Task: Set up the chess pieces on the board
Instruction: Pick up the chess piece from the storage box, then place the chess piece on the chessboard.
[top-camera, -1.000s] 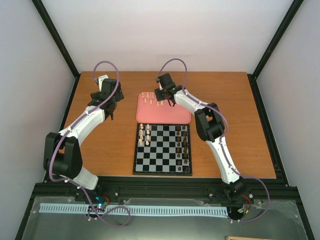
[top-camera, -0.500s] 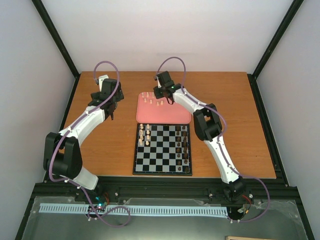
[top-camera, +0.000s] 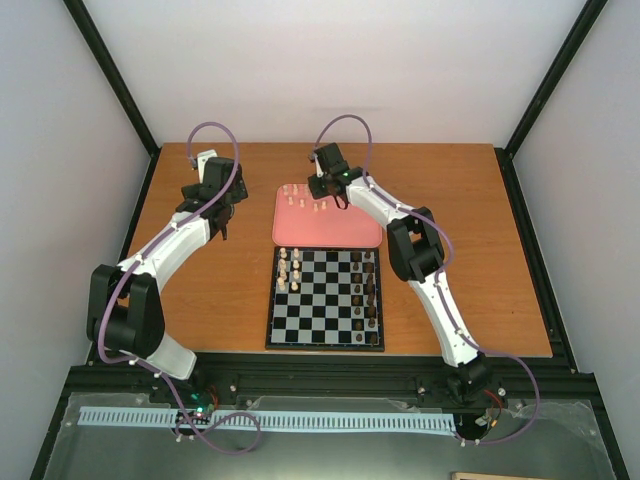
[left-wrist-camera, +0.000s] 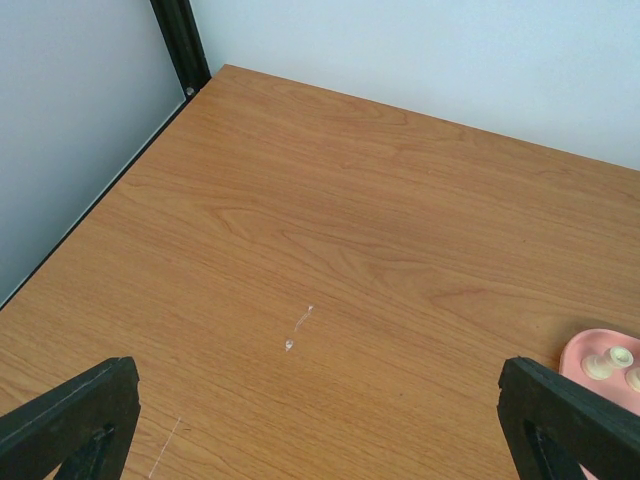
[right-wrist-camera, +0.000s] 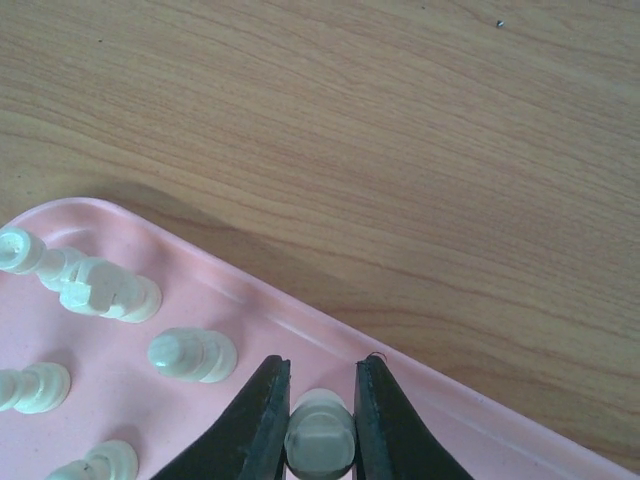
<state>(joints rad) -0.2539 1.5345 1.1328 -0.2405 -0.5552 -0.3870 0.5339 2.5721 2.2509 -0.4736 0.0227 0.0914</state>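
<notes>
The board (top-camera: 325, 297) lies in the table's middle with several cream chess pieces (top-camera: 289, 268) in its left columns and dark pieces (top-camera: 369, 288) on its right. More cream pieces (right-wrist-camera: 192, 354) stand on the pink tray (top-camera: 327, 222) behind it. My right gripper (right-wrist-camera: 322, 405) is over the tray's far edge, shut on one cream piece (right-wrist-camera: 320, 440) that stands between its fingers. My left gripper (top-camera: 222, 222) hangs over bare table left of the tray, wide open and empty; its fingertips (left-wrist-camera: 70, 420) show at the bottom corners of the left wrist view.
The tray's corner with two cream pieces (left-wrist-camera: 610, 363) shows at the right edge of the left wrist view. Black frame posts (left-wrist-camera: 180, 45) and white walls close in the table at the back and sides.
My right gripper has shifted slightly left and back over the tray's far edge. The left arm has not moved.
</notes>
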